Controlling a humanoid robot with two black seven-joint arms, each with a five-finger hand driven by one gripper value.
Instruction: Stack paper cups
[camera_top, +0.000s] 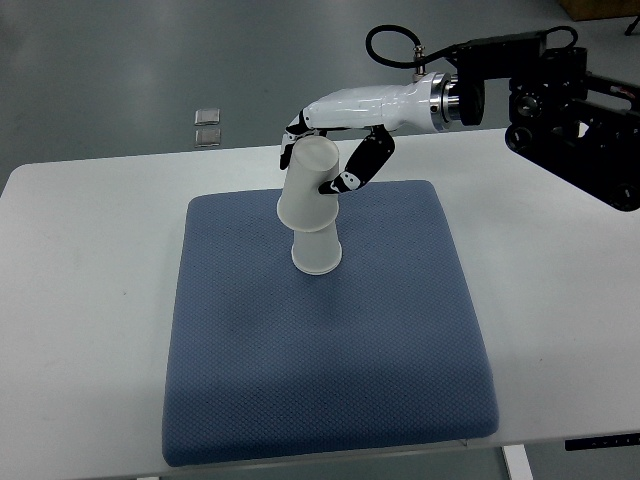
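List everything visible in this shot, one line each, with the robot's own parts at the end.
upper paper cup: 1, white, upside down and tilted, held over the lower cup and overlapping its top.
lower paper cup: 1, white, upside down, standing on the mat toward its far middle.
mat: 1, blue, textured, lying on the middle of the table.
table: 1, white, fills most of the view.
floor sockets: 2, metallic grey, on the grey floor beyond the table's far edge.
right hand: 1, white with black fingers, comes in from the right, closed on the upper paper cup.
right arm: 1, black, upper right corner.
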